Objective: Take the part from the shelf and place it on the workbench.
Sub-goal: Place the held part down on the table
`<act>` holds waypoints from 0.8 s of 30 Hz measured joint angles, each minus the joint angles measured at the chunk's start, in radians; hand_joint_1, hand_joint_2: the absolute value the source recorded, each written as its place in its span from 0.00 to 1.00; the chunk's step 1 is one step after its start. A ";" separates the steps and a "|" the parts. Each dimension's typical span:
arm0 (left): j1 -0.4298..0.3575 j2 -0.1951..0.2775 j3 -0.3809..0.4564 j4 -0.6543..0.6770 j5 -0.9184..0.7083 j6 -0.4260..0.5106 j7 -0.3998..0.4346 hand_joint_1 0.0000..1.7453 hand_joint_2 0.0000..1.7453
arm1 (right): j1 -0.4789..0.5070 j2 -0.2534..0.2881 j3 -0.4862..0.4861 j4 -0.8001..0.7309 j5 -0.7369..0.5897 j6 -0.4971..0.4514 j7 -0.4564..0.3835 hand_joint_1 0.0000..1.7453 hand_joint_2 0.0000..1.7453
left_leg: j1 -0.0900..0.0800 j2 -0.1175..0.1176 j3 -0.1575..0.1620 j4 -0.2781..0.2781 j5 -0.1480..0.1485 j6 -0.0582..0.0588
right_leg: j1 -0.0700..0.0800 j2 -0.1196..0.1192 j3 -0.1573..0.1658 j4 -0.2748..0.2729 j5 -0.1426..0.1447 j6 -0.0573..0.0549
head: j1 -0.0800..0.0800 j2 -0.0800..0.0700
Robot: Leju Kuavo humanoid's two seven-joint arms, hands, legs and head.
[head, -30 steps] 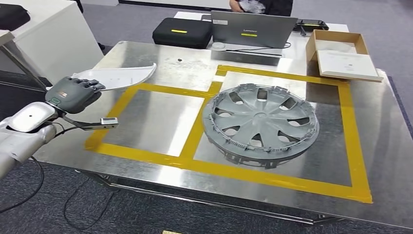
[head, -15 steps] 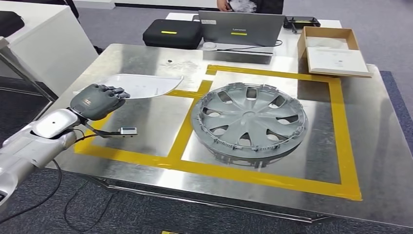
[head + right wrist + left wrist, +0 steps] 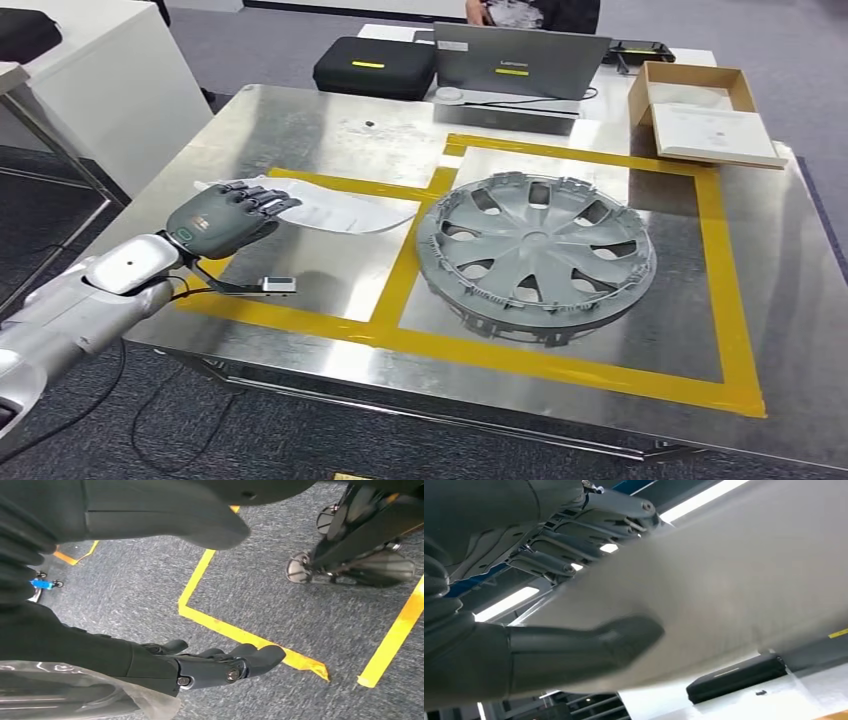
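Your head cam looks fwd and down from high up over the steel counter. Left wrist cam sits v. close behind the left hand, angled up under the white part, which the head cam shares. Right wrist cam faces down at carpeted floor.

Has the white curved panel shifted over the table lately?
Yes. The white curved panel moved from the table's left edge over the left yellow-taped square.
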 joint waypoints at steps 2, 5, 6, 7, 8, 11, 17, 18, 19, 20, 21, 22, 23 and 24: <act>0.002 -0.002 0.005 -0.009 -0.012 0.001 0.004 0.00 0.00 | -0.002 0.000 0.000 0.000 0.000 0.000 0.003 0.00 0.00 | -0.004 -0.001 -0.002 0.003 -0.001 -0.006 | 0.001 0.000 0.063 -0.121 0.043 -0.006 | -0.001 0.000; 0.009 -0.003 0.022 -0.025 -0.015 0.003 -0.008 0.00 0.00 | -0.001 0.000 0.000 0.000 0.000 0.000 0.014 0.00 0.00 | -0.006 -0.002 -0.005 0.003 0.002 -0.021 | 0.003 0.002 0.087 -0.165 0.044 -0.017 | -0.003 0.000; 0.014 -0.003 0.028 -0.033 -0.012 0.003 -0.016 0.00 0.00 | 0.000 0.000 0.000 0.000 0.001 0.001 0.016 0.00 0.00 | -0.005 -0.002 -0.006 0.004 0.000 -0.026 | 0.003 0.002 0.088 -0.167 0.046 -0.023 | -0.002 0.000; 0.020 -0.003 0.033 -0.041 -0.010 0.004 -0.023 0.00 0.00 | 0.000 0.000 0.000 0.000 0.002 0.001 0.016 0.00 0.00 | -0.004 -0.002 -0.009 0.014 -0.009 -0.031 | 0.001 0.002 0.090 -0.170 0.048 -0.029 | -0.003 0.000; 0.025 -0.002 0.039 -0.050 -0.010 0.004 -0.027 0.00 0.00 | 0.000 0.000 0.000 0.000 0.003 0.002 0.015 0.00 0.00 | -0.003 -0.001 -0.020 0.042 -0.027 -0.036 | 0.000 0.001 0.092 -0.172 0.051 -0.036 | -0.005 0.000; 0.039 0.002 0.050 -0.065 -0.010 0.005 -0.031 0.00 0.00 | 0.001 0.000 0.000 0.000 0.004 0.002 0.015 0.00 0.00 | 0.000 -0.001 -0.098 0.221 -0.111 -0.045 | -0.001 0.001 0.094 -0.174 0.050 -0.044 | -0.007 0.000; 0.057 0.007 0.062 -0.084 -0.010 0.005 -0.033 0.00 0.00 | 0.000 0.000 0.000 0.000 0.006 0.003 0.014 0.00 0.00 | -0.004 -0.001 -0.023 0.061 -0.007 -0.027 | 0.004 0.002 0.098 -0.171 0.049 -0.040 | -0.007 0.000; 0.057 0.007 0.066 -0.088 -0.012 0.005 -0.034 0.00 0.00 | 0.001 0.000 0.000 0.000 0.007 0.004 0.014 0.00 0.00 | -0.007 -0.001 -0.005 0.022 0.003 -0.023 | 0.005 0.002 0.097 -0.170 0.050 -0.036 | -0.006 0.000; 0.059 0.007 0.070 -0.093 -0.014 0.005 -0.036 0.00 0.00 | 0.001 0.000 0.000 0.000 0.009 0.005 0.013 0.00 0.00 | -0.010 -0.001 0.003 0.005 0.003 -0.020 | 0.005 0.002 0.095 -0.169 0.051 -0.031 | -0.006 0.000; 0.061 0.008 0.074 -0.098 -0.016 0.005 -0.040 0.00 0.00 | 0.001 0.000 0.000 0.000 0.010 0.006 0.012 0.00 0.00 | -0.011 -0.001 0.004 0.001 0.004 -0.017 | 0.005 0.002 0.094 -0.169 0.053 -0.026 | -0.006 0.000; 0.063 0.008 0.077 -0.104 -0.020 0.005 -0.044 0.00 0.00 | 0.001 0.000 0.000 0.000 0.011 0.007 0.012 0.00 0.00 | -0.009 0.000 0.003 -0.001 0.008 -0.013 | 0.004 0.002 0.092 -0.169 0.052 -0.021 | -0.006 0.000; 0.065 0.008 0.081 -0.112 -0.022 0.005 -0.048 0.00 0.00 | 0.002 0.000 0.000 0.000 0.012 0.008 0.011 0.00 0.00 | -0.007 0.001 0.003 -0.005 0.012 -0.008 | 0.004 0.002 0.088 -0.163 0.043 -0.017 | -0.006 0.000; 0.067 0.008 0.085 -0.122 -0.024 0.005 -0.050 0.00 0.00 | 0.002 0.000 0.001 0.000 0.013 0.008 0.010 0.00 0.00 | -0.004 0.002 0.002 -0.010 0.017 -0.003 | 0.004 0.001 0.078 -0.143 0.021 -0.012 | -0.004 0.000; 0.069 0.008 0.090 -0.134 -0.026 0.005 -0.051 0.00 0.00 | 0.001 0.000 0.001 0.000 0.013 0.009 0.009 0.00 0.00 | -0.001 0.004 -0.001 -0.013 0.021 0.002 | 0.003 0.001 0.062 -0.102 -0.012 -0.008 | -0.004 0.000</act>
